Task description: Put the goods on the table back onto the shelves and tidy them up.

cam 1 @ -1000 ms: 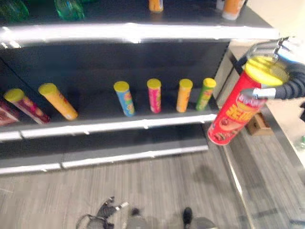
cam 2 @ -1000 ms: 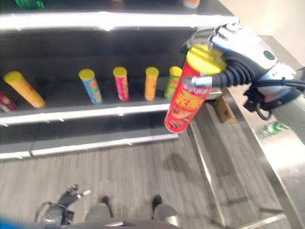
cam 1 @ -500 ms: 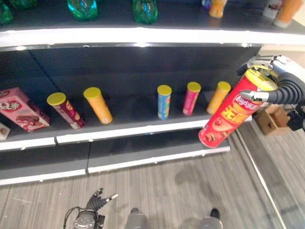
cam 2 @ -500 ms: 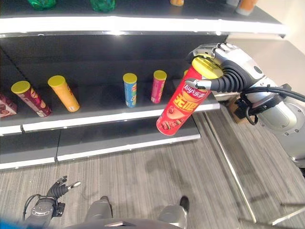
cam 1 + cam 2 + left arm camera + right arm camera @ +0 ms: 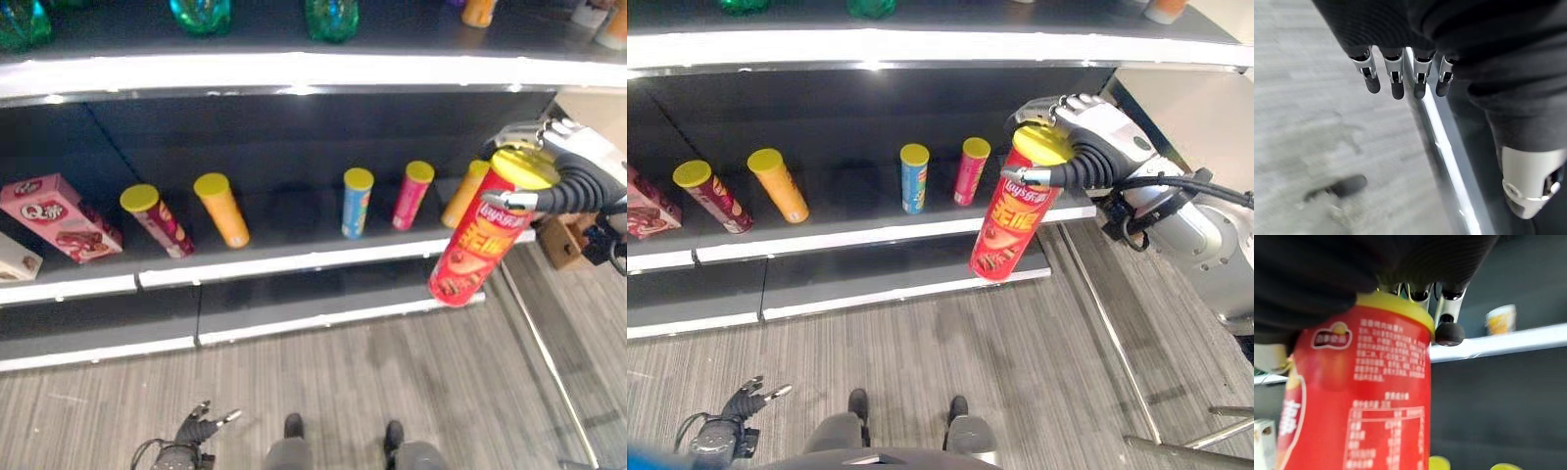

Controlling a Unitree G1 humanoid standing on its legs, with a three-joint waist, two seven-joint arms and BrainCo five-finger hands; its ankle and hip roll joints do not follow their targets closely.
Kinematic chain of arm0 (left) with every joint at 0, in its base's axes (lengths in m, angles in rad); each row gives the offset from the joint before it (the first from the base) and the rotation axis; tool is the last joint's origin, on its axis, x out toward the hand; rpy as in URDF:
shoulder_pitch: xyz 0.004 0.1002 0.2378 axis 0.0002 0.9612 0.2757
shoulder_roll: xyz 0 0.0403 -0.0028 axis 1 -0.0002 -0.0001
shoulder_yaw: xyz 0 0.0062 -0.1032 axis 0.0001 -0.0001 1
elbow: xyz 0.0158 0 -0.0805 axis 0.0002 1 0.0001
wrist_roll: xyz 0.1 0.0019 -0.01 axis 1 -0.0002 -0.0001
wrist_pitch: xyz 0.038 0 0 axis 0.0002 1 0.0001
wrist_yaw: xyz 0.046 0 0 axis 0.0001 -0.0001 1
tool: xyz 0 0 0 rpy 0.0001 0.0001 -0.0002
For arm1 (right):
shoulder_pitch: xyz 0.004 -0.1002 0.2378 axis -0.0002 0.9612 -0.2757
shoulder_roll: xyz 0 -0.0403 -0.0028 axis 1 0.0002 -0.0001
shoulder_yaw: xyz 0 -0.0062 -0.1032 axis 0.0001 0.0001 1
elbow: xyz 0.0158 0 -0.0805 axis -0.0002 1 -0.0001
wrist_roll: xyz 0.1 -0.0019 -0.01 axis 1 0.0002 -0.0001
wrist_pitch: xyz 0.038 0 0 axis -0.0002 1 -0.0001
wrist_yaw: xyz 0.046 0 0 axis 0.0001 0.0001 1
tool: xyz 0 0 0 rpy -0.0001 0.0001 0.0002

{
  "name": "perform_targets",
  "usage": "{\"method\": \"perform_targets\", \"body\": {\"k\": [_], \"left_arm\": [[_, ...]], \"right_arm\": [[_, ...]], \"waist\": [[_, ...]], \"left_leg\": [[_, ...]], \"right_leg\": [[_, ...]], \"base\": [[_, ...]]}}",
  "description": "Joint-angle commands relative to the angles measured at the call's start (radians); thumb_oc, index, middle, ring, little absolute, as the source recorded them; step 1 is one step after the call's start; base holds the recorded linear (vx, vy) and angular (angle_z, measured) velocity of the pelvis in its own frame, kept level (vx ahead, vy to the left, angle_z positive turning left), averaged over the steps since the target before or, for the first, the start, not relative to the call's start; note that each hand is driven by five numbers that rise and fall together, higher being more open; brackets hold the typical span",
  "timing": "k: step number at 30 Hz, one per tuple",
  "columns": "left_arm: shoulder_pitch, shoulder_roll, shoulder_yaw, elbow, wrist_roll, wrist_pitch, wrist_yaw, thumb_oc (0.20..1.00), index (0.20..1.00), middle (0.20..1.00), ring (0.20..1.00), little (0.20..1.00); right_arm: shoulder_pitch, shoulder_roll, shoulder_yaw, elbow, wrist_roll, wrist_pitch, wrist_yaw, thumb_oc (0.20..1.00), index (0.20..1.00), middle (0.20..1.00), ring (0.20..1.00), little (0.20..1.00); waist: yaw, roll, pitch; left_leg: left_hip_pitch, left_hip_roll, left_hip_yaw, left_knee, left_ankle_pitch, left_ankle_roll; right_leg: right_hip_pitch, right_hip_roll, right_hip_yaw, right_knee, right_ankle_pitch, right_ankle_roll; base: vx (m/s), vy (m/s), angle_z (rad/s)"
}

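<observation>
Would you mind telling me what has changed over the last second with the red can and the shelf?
Mostly the camera has swung left, bringing the pink box into view. The right hand still grips the red can near its yellow lid, and the can has tipped more upright while staying in front of the shelf, not yet set down. The cans on the shelf kept their places, and the left hand stays low and idle.

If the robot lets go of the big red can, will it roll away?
Probably. The red can is a tall round tube, so on its side it would likely roll. The right hand grips it only near the yellow lid, so it hangs tilted and may swing.
</observation>
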State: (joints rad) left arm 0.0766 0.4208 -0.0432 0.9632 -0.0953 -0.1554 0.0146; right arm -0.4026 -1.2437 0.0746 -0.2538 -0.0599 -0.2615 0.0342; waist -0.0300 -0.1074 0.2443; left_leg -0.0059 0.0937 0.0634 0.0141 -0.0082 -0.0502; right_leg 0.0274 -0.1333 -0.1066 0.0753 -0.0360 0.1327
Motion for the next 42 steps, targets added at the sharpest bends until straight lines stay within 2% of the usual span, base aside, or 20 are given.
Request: {"method": "perform_targets", "body": {"k": [1,2,4,6,11,12,13,15,17,19,20,22,24,25,29,31,34,38,40,42], "left_arm": [[-0.028,0.028,-0.017,0.006,0.001,-0.023,0.001,1.0,1.0,1.0,1.0,1.0],[-0.028,0.028,-0.016,0.006,0.001,-0.023,0.001,1.0,1.0,1.0,1.0,1.0],[-0.032,0.019,-0.019,-0.002,-0.003,-0.021,0.004,1.0,1.0,1.0,1.0,1.0],[-0.027,0.015,-0.025,-0.004,0.008,-0.023,0.005,1.0,1.0,1.0,1.0,1.0],[-0.018,0.009,-0.021,-0.006,0.005,-0.021,0.01,1.0,1.0,1.0,1.0,1.0],[-0.021,0.008,-0.025,-0.006,0.005,-0.019,0.01,1.0,1.0,1.0,1.0,1.0],[-0.021,0.008,-0.025,-0.007,0.005,-0.019,0.01,1.0,1.0,1.0,1.0,1.0],[-0.026,0.008,-0.027,-0.014,-0.002,-0.018,0.009,1.0,1.0,1.0,1.0,1.0],[-0.036,0.006,-0.028,-0.027,-0.009,-0.012,0.012,1.0,1.0,1.0,1.0,1.0],[-0.036,0.003,-0.022,-0.031,-0.02,-0.007,0.017,1.0,1.0,1.0,1.0,1.0],[-0.031,0.004,-0.015,-0.034,-0.03,-0.004,0.018,1.0,1.0,1.0,1.0,1.0],[-0.014,0.012,0.002,-0.035,-0.04,-0.003,0.017,1.0,1.0,1.0,1.0,1.0],[-0.001,0.022,0.01,-0.033,-0.045,-0.007,0.023,1.0,1.0,1.0,1.0,1.0],[0.008,0.028,0.019,-0.021,-0.048,-0.009,0.03,1.0,1.0,1.0,1.0,1.0],[0.021,0.036,0.026,-0.023,-0.045,-0.012,0.044,1.0,1.0,1.0,1.0,1.0],[0.028,0.035,0.024,-0.025,-0.045,-0.014,0.042,1.0,1.0,1.0,1.0,1.0],[0.022,0.034,0.014,-0.023,-0.033,-0.019,0.034,1.0,1.0,1.0,1.0,1.0],[0.006,0.06,0.006,-0.039,-0.014,-0.02,0.039,1.0,1.0,1.0,1.0,1.0],[0.004,0.067,0.006,-0.041,-0.01,-0.018,0.04,1.0,1.0,1.0,1.0,1.0],[0.01,0.073,0.018,-0.035,0.001,-0.019,0.043,1.0,1.0,1.0,1.0,1.0]], "right_arm": [[-0.097,-0.033,0.014,-0.012,0.079,-0.018,-0.035,0.2,0.2,0.2,0.2,0.2],[-0.101,-0.033,0.018,-0.011,0.079,-0.018,-0.035,0.2,0.2,0.2,0.2,0.2],[-0.14,-0.029,0.057,-0.009,0.086,-0.018,-0.035,0.2,0.2,0.2,0.2,0.2],[-0.16,-0.031,0.07,-0.011,0.091,-0.02,-0.038,0.2,0.2,0.2,0.2,0.2],[-0.208,-0.041,0.126,-0.013,0.112,-0.024,-0.025,0.2,0.2,0.2,0.2,0.2],[-0.214,-0.042,0.142,-0.021,0.123,-0.025,-0.015,0.2,0.2,0.2,0.2,0.2],[-0.214,-0.042,0.141,-0.021,0.123,-0.025,-0.015,0.2,0.2,0.2,0.2,0.2],[-0.206,-0.04,0.139,-0.036,0.132,-0.024,-0.004,0.2,0.2,0.2,0.2,0.2],[-0.21,-0.04,0.142,-0.034,0.133,-0.018,-0.001,0.2,0.2,0.2,0.2,0.2],[-0.204,-0.039,0.147,-0.024,0.133,-0.01,0.002,0.2,0.2,0.2,0.2,0.2],[-0.199,-0.039,0.153,-0.018,0.133,-0.005,0.008,0.2,0.2,0.2,0.2,0.2],[-0.209,-0.043,0.174,-0.012,0.132,-0.002,0.012,0.2,0.2,0.2,0.2,0.2],[-0.223,-0.039,0.195,-0.01,0.136,-0.008,0.014,0.2,0.2,0.2,0.2,0.2],[-0.232,-0.041,0.21,0.005,0.136,-0.011,0.006,0.2,0.2,0.2,0.2,0.2],[-0.197,-0.058,0.195,0.024,0.112,-0.007,-0.008,0.2,0.2,0.2,0.2,0.2],[-0.182,-0.049,0.186,0.018,0.106,-0.002,0.0,0.2,0.2,0.2,0.2,0.2],[-0.169,-0.033,0.172,0.032,0.09,0.003,0.003,0.2,0.2,0.2,0.2,0.2],[-0.171,0.006,0.173,0.046,0.064,0.016,0.0,0.2,0.2,0.2,0.2,0.2],[-0.17,0.015,0.174,0.052,0.061,0.018,0.001,0.2,0.2,0.2,0.2,0.2],[-0.159,0.039,0.166,0.051,0.048,0.022,0.0,0.2,0.2,0.2,0.2,0.2]], "waist": [[0.015,-0.008,-0.027],[0.013,-0.007,-0.026],[0.013,-0.013,-0.01],[0.022,-0.031,-0.015],[0.026,-0.044,-0.031],[0.021,-0.05,-0.03],[0.02,-0.049,-0.029],[0.018,-0.053,-0.014],[0.024,-0.052,0.01],[0.035,-0.054,0.023],[0.038,-0.054,0.023],[0.053,-0.061,0.021],[0.069,-0.058,0.012],[0.073,-0.044,0.0],[0.08,-0.032,-0.018],[0.082,-0.01,-0.037],[0.081,0.007,-0.045],[0.08,-0.009,-0.046],[0.078,-0.013,-0.045],[0.074,-0.015,-0.048]], "left_leg": [[0.072,-0.076,-0.09,-0.088,-0.034,0.012],[0.073,-0.075,-0.091,-0.088,-0.034,0.012],[0.082,-0.076,-0.104,-0.082,-0.045,0.006],[0.089,-0.092,-0.105,-0.065,-0.074,0.001],[0.102,-0.078,-0.092,-0.031,-0.115,-0.013],[0.094,-0.073,-0.09,0.051,-0.153,-0.024],[0.09,-0.073,-0.091,0.06,-0.159,-0.025],[0.048,-0.081,-0.082,0.208,-0.188,-0.053],[-0.046,-0.068,-0.075,0.418,-0.156,-0.086],[-0.105,-0.027,-0.064,0.517,-0.086,-0.107],[-0.123,0.004,-0.053,0.511,-0.07,-0.107],[-0.113,0.068,-0.047,0.391,-0.08,-0.096],[-0.111,0.141,-0.092,0.225,-0.029,-0.103],[-0.093,0.219,-0.116,0.069,0.068,-0.124],[-0.133,0.276,-0.11,-0.027,0.141,-0.16],[-0.093,0.267,-0.146,-0.045,0.12,-0.175],[-0.068,0.229,-0.127,-0.023,0.074,-0.18],[-0.05,0.167,-0.064,-0.019,0.026,-0.143],[-0.046,0.153,-0.046,-0.025,0.018,-0.133],[-0.038,0.118,-0.012,-0.032,-0.003,-0.103]], "right_leg": [[-0.11,0.067,0.0,-0.003,0.029,0.007],[-0.107,0.068,-0.002,-0.006,0.031,0.007],[-0.149,0.06,-0.058,-0.046,0.078,0.021],[-0.096,0.046,-0.106,-0.121,0.087,0.011],[-0.05,0.057,-0.113,-0.154,0.09,0.005],[-0.034,0.06,-0.111,-0.15,0.074,-0.007],[-0.033,0.061,-0.113,-0.15,0.073,-0.007],[-0.014,0.057,-0.112,-0.145,0.052,-0.027],[0.02,0.058,-0.12,-0.149,0.032,-0.049],[0.057,0.067,-0.131,-0.161,0.013,-0.059],[0.071,0.07,-0.135,-0.163,0.006,-0.058],[0.083,0.054,-0.124,-0.163,-0.004,-0.042],[0.086,0.043,-0.107,-0.161,-0.022,-0.029],[0.093,0.036,-0.088,-0.161,-0.041,-0.015],[0.14,0.008,-0.073,-0.163,-0.081,0.009],[0.143,-0.004,-0.055,-0.159,-0.067,0.019],[0.145,-0.059,-0.054,-0.144,-0.04,0.044],[0.085,-0.143,-0.036,-0.104,0.023,0.091],[0.064,-0.16,-0.036,-0.093,0.044,0.1],[0.039,-0.2,-0.049,-0.085,0.081,0.124]], "base": [[0.06,-0.007,-0.01],[0.1,-0.051,0.2],[0.1,-0.083,0.23],[0.15,-0.069,0.22],[0.15,-0.097,0.23],[0.15,-0.114,0.11],[0.15,-0.113,0.11],[0.09,-0.062,0.14],[0.04,-0.043,0.59],[0.08,-0.037,0.6],[0.17,0.017,0.37],[0.22,0.127,-0.05],[0.25,0.259,-0.46],[0.19,0.206,-0.37],[0.2,0.264,-0.12],[0.18,0.319,-0.36],[0.16,0.365,-0.29],[0.05,0.332,-0.04],[-0.01,0.235,-0.37],[0.01,0.312,-0.3]]}}
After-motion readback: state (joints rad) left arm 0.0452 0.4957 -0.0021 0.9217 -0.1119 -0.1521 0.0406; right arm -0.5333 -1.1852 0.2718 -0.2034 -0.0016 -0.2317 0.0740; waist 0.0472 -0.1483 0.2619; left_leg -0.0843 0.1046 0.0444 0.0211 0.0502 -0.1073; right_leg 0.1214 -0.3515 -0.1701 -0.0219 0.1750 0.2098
